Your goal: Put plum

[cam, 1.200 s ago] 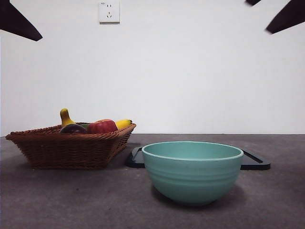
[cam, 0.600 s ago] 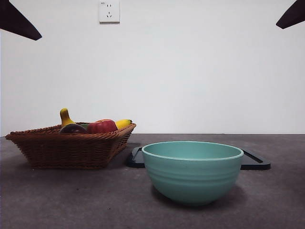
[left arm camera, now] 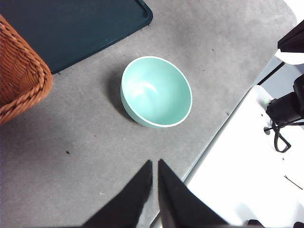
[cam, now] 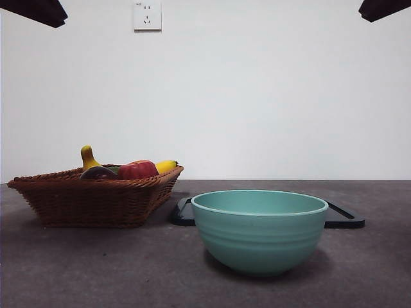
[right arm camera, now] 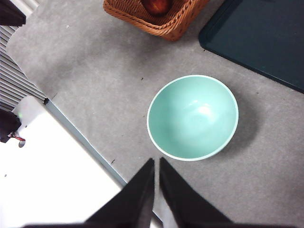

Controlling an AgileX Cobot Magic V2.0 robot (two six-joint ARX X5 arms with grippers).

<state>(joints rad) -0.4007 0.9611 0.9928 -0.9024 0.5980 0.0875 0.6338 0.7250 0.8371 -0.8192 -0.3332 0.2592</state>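
Both tools hang high over the surface (cam: 77, 269), well clear of everything. The left tool (left arm camera: 154, 167) has its jaws pressed almost together and holds nothing; the right tool (right arm camera: 156, 165) is the same, nearly closed and empty. In the front view they show only as dark tips at the top corners.

The plum (cam: 97, 172) lies in the basket (cam: 96, 202), at the near rim, just beside the apple (cam: 137, 170), with a banana (cam: 166, 166) behind. A yellow-necked fruit (cam: 87, 157) rises behind the plum; it may be a pear or gourd, but too little of it shows to be sure. The bowl (cam: 259, 231) stands empty on the surface, apart from the basket, with a dark tray (cam: 343, 217) behind it.

Nothing has been grasped, so the whole job seems to lie ahead, and the bowl looks the likely goal.

The risks lie in the crowding. The plum sits tight against the apple, so jaws coming down could straddle both or seize the apple by mistake. Its smooth round skin could slip from a shallow pinch. The jaws must also open first, and the basket rim close by could catch one on descent.
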